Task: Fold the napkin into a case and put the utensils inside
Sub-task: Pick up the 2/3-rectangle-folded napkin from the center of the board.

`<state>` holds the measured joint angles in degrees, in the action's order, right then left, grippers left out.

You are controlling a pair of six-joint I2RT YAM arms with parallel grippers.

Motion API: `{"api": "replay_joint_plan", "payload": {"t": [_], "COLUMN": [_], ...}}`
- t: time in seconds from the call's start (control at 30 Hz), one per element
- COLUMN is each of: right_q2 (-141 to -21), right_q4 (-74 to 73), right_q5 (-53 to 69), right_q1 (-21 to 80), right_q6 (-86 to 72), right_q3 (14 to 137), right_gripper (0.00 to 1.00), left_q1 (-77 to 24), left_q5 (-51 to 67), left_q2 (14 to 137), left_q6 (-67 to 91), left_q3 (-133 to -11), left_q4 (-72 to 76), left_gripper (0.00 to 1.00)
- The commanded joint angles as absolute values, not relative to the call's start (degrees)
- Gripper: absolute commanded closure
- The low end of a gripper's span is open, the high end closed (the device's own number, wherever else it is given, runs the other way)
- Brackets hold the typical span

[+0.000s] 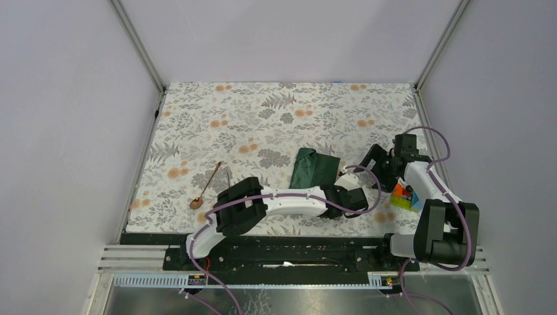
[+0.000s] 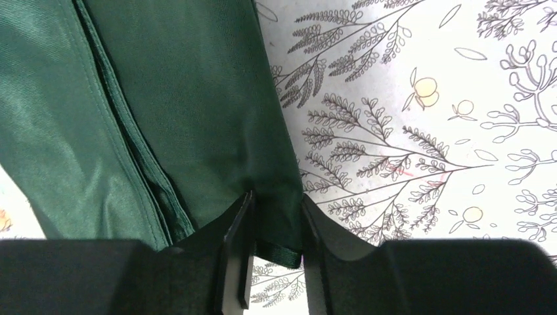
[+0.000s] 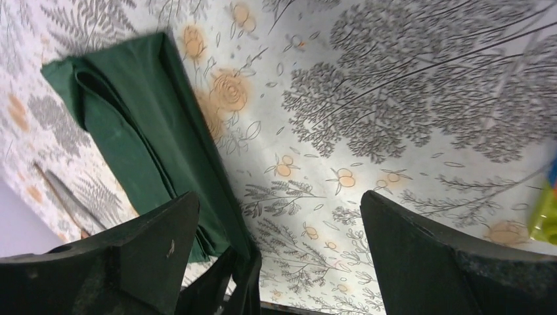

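Note:
The dark green napkin (image 1: 314, 168) lies folded into a narrow long shape on the floral tablecloth. My left gripper (image 1: 337, 186) is at its near right corner. In the left wrist view the gripper (image 2: 276, 244) is closing on the hemmed corner of the napkin (image 2: 164, 98). My right gripper (image 1: 370, 163) hovers just right of the napkin, open and empty. In the right wrist view its jaws (image 3: 282, 243) stand wide apart over bare tablecloth, with the napkin (image 3: 131, 131) to their left. The copper spoon (image 1: 206, 186) and the grey knife (image 1: 228, 177) lie side by side left of the napkin.
Small bright toy blocks (image 1: 405, 195) sit by the right arm near the table's right edge, and they also show in the right wrist view (image 3: 545, 216). The left arm (image 1: 282, 200) stretches across the near edge of the table. Walls close in the left, right and far sides.

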<state>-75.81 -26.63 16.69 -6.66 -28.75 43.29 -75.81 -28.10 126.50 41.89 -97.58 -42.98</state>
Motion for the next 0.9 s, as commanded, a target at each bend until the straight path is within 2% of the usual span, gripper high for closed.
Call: {"api": "replay_joint_plan", "payload": {"t": [0.0,0.07,0.13,0.23,0.4,0.57,0.87], "right_q2": [-74.3,-74.6,-74.8,-75.9,-81.2,-83.9,-88.5], "right_q4": [-22.7,-22.0,-20.5,-18.4,-10.7,-6.8,10.7], "right_q5": [24.6,26.1,28.4,34.7,47.0,47.1,50.7], "right_q1": [-6.7,-6.6,-6.6,-6.6,-4.7,1.4,3.6], "right_q6": [-25.2,-24.8,-24.6,-24.5,-27.0,-29.7,-40.7], "right_q3": [41.7,41.4,40.3,38.7,35.9,35.3,30.3], "right_gripper": [0.00,0.00,0.00,0.00,0.00,0.00,0.00], "left_q1": [-74.0,-73.8,-73.2,-72.0,-69.3,-67.3,-66.3], "left_q5": [-21.4,-21.0,-20.6,-18.8,-13.5,-9.7,-7.8], "left_q2": [126.9,126.7,126.4,124.7,117.4,111.8,109.1], "left_q6": [41.0,40.7,40.3,39.4,39.4,39.7,38.0], "left_q3": [-93.6,-92.6,-91.9,-91.0,-87.3,-84.4,-83.6], "left_q4": [-39.5,-38.9,-38.5,-37.5,-32.7,-29.9,-29.8], "left_gripper": [0.70,0.78,0.92,1.00,1.00,1.00,1.00]}}
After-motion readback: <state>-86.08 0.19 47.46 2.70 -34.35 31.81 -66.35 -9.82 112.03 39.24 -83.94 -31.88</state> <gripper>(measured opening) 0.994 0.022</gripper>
